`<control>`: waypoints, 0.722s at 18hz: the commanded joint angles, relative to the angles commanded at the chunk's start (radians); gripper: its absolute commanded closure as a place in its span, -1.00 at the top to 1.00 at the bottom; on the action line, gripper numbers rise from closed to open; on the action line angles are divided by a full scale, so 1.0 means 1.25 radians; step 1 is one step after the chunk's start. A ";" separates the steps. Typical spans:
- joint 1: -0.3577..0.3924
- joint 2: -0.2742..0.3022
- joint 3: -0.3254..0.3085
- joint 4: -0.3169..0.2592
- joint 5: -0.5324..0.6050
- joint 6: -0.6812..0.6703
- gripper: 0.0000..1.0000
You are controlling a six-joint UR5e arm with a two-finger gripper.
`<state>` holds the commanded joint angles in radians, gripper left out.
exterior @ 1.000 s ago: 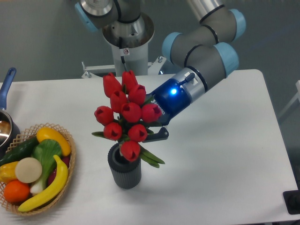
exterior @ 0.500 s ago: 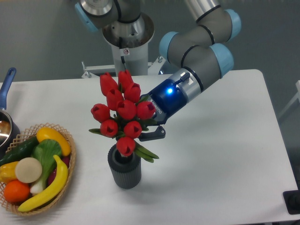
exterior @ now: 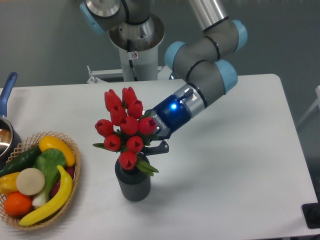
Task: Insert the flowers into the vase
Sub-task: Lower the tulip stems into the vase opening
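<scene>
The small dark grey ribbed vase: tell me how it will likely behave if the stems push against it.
The small dark grey ribbed cylinder vase stands upright and unheld on the white table, so a sideways push would probably slide or tip it. The bunch of red tulips spreads wider than its mouth, likely making it top-heavy. Its ribbed side may aid grip.

Even bright overhead light, soft shadows, sharp focus, slight grain.

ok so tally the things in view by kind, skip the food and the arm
flower bunch: 1
vase: 1
wicker basket: 1
pot: 1
total: 4
</scene>
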<state>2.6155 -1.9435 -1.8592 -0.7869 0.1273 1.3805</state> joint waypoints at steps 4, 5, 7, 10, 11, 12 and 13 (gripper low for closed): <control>0.000 -0.037 -0.001 0.000 0.000 0.052 -0.54; 0.001 -0.041 -0.002 0.000 0.000 0.060 -0.54; 0.001 -0.049 -0.001 0.000 0.000 0.065 -0.52; 0.002 -0.065 -0.002 0.000 0.000 0.080 -0.45; 0.002 -0.068 -0.002 0.000 0.000 0.080 -0.38; 0.004 -0.069 -0.004 0.000 0.000 0.079 -0.26; 0.006 -0.070 -0.004 0.000 0.000 0.077 -0.13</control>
<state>2.6231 -2.0310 -1.8638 -0.7869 0.1273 1.4772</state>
